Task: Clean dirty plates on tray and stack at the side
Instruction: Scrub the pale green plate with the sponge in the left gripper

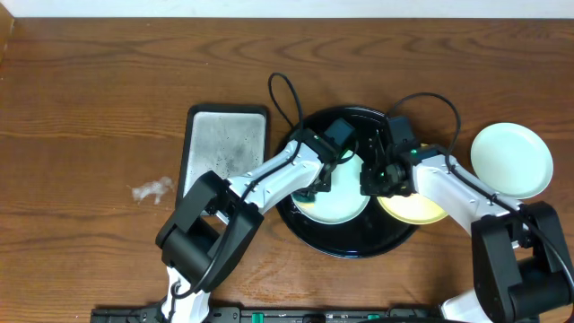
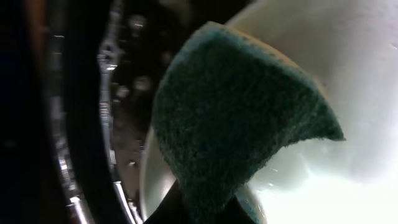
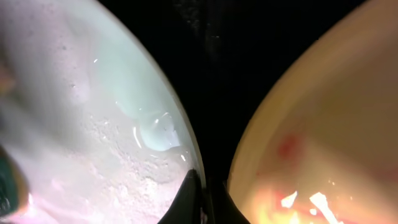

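Wooden table bearing black tray, metal tray, pale plate, white scrap

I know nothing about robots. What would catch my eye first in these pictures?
The black tray in the middle of the table draws the eye first. There the left pincer holds a dark green sponge over a foamy mint plate, while the right pincer sits closed at that plate's rim, beside a yellow plate with a red smear. Another pale plate lies alone on the table to the right.
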